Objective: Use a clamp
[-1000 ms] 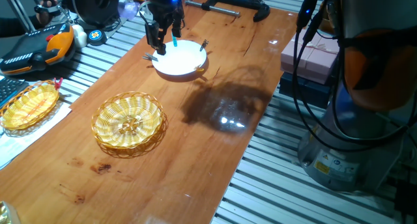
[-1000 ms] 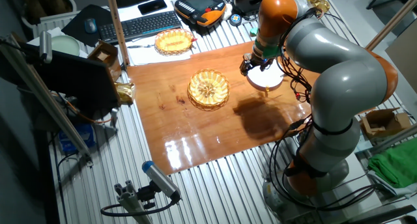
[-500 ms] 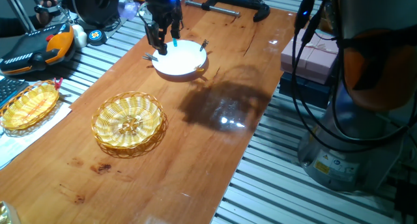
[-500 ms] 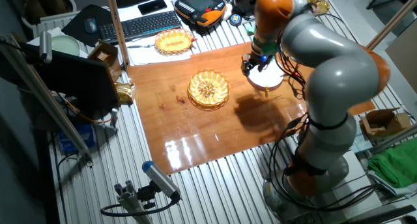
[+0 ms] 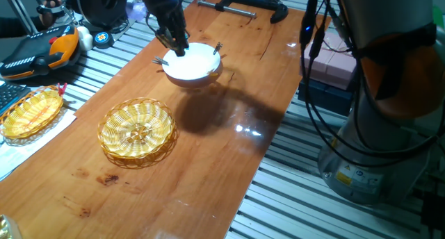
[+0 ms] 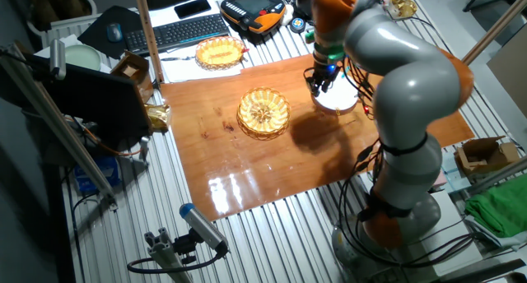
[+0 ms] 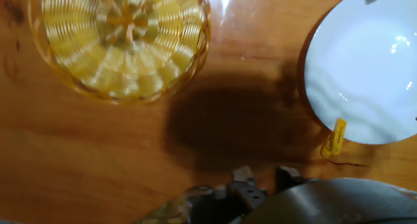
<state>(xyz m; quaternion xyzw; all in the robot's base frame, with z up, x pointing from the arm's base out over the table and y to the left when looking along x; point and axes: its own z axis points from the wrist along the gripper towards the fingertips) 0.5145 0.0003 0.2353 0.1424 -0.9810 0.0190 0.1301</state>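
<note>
In the hand view the clamp (image 7: 334,138), a small yellow peg, sits clipped on the rim of the white plate (image 7: 365,74), at its lower left edge. My gripper (image 7: 264,180) shows at the bottom of that view, apart from the clamp, with a small empty gap between its dark fingertips (image 7: 242,180). In one fixed view the gripper (image 5: 175,43) hangs over the plate's (image 5: 195,64) left rim. In the other fixed view the gripper (image 6: 319,81) is at the plate's (image 6: 339,99) near-left side. Both fixed views show the clamp.
A round wicker basket (image 5: 137,130) (image 7: 120,38) lies near the plate, and an oval one (image 5: 31,112) rests off the board's left side. Dark clips sit at the plate's edge. A large bar clamp (image 5: 243,6) lies at the far end.
The arm has swung over and the gripper has shifted a little and tilted above the plate's left rim. Its shadow on the board has moved left.
</note>
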